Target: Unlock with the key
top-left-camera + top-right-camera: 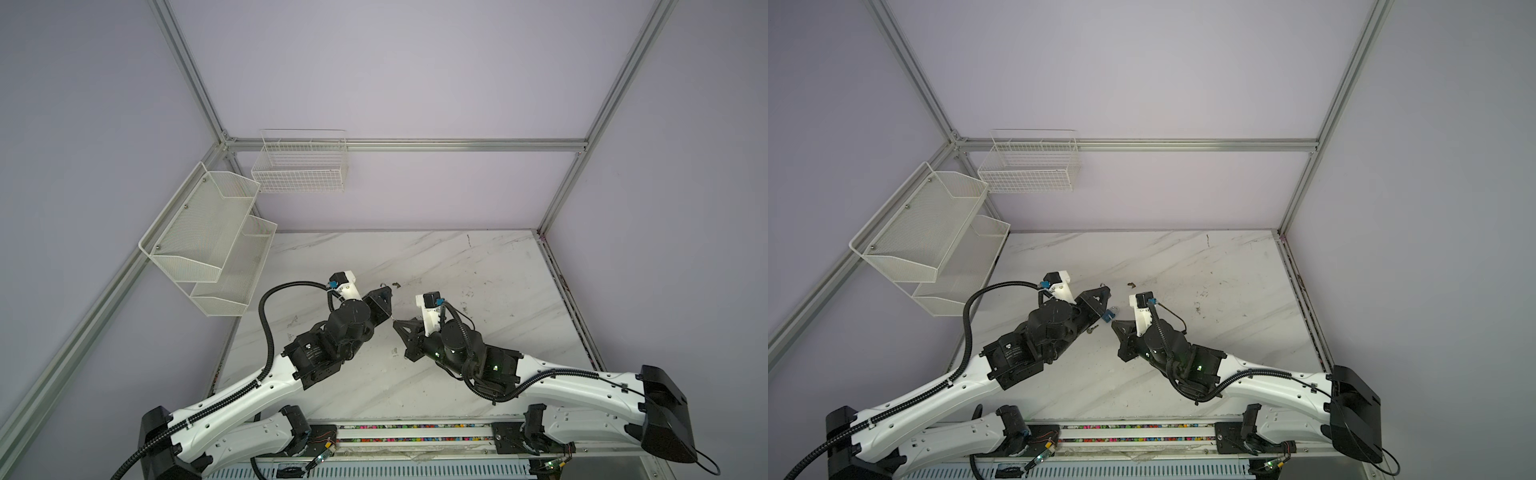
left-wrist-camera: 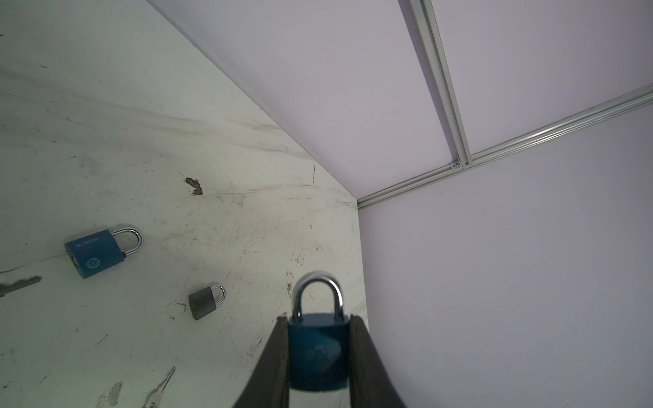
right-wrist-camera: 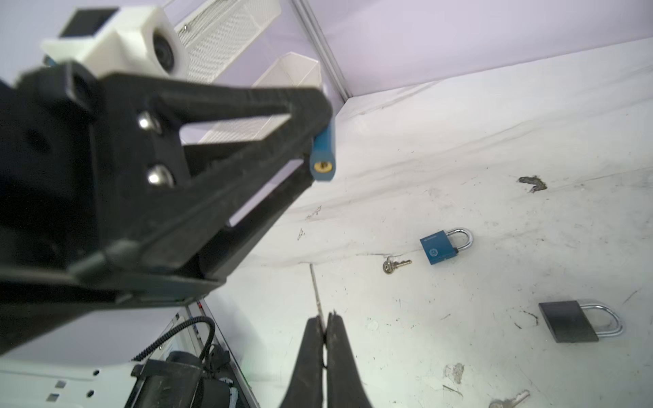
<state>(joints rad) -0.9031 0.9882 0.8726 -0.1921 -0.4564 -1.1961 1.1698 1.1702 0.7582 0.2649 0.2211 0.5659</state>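
Observation:
My left gripper (image 2: 318, 319) is shut on a blue padlock (image 2: 318, 353), with the silver shackle sticking out past the fingertips. In the right wrist view this padlock (image 3: 323, 155) hangs above the table and its brass keyhole end faces the camera. My right gripper (image 3: 325, 316) is shut on a key (image 3: 315, 286), whose thin blade shows edge-on beyond the fingertips and points toward the padlock. In a top view the right gripper (image 1: 1113, 326) sits just right of the padlock (image 1: 1108, 316) in the left gripper (image 1: 1104, 305), a small gap apart.
On the marble table (image 1: 478, 332) lie a second blue padlock (image 3: 440, 247), a grey padlock (image 3: 569, 321) and loose keys (image 3: 394, 265) (image 3: 509, 399). Two white mesh shelves (image 1: 208, 241) and a wire basket (image 1: 299, 166) hang on the left and back walls.

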